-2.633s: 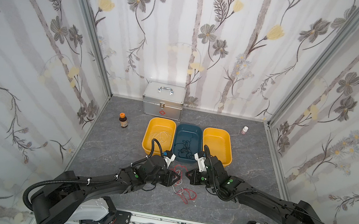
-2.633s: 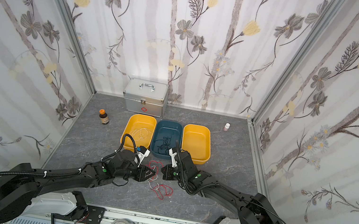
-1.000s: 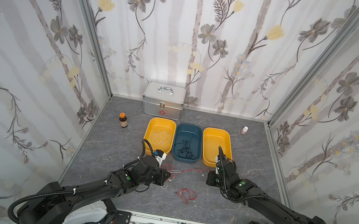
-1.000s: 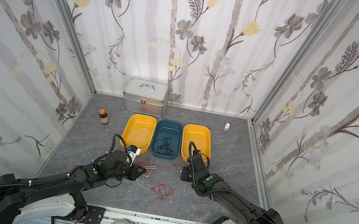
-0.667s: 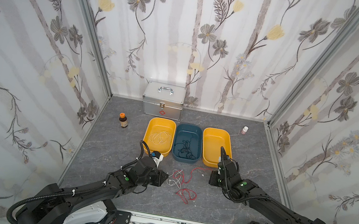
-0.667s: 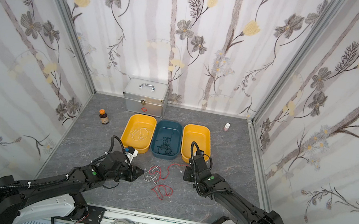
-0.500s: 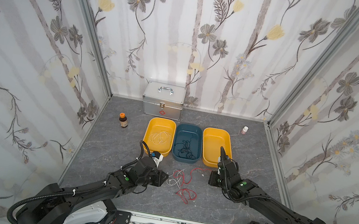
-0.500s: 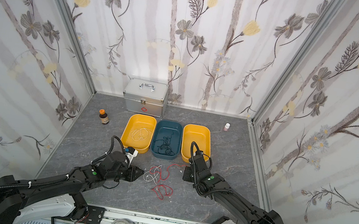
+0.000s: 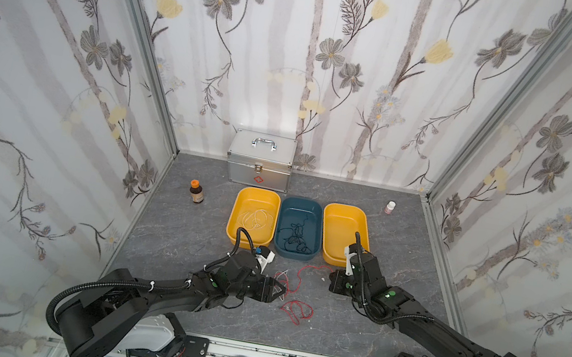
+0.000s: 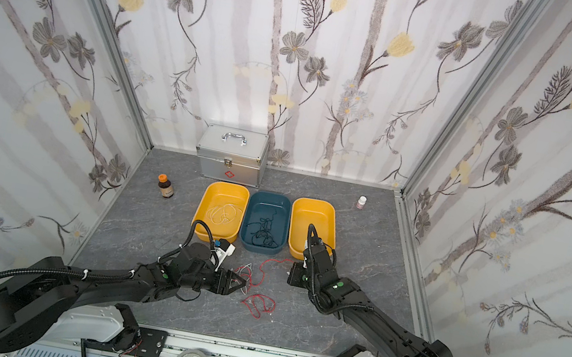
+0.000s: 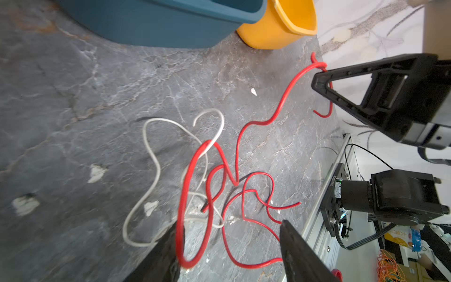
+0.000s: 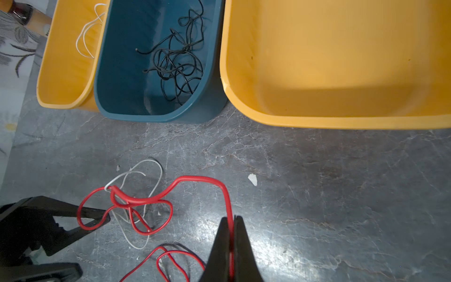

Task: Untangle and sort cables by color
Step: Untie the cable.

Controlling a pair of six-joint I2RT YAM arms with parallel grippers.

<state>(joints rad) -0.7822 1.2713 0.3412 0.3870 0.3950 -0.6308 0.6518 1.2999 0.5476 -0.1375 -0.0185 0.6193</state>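
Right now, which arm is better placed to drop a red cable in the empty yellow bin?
Right, I'd say. The right fingers are shut on the red cable, just in front of the empty yellow bin; the left fingers stand open, gripping nothing.

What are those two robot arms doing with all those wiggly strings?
They are sorting cables by color. The right pincer is shut on one red cable, while the open left pincer sits around a red loop tangled with a white cable on the table. White cables already lie in one yellow bin and black cables in the blue bin. No red cable is in a bin yet.
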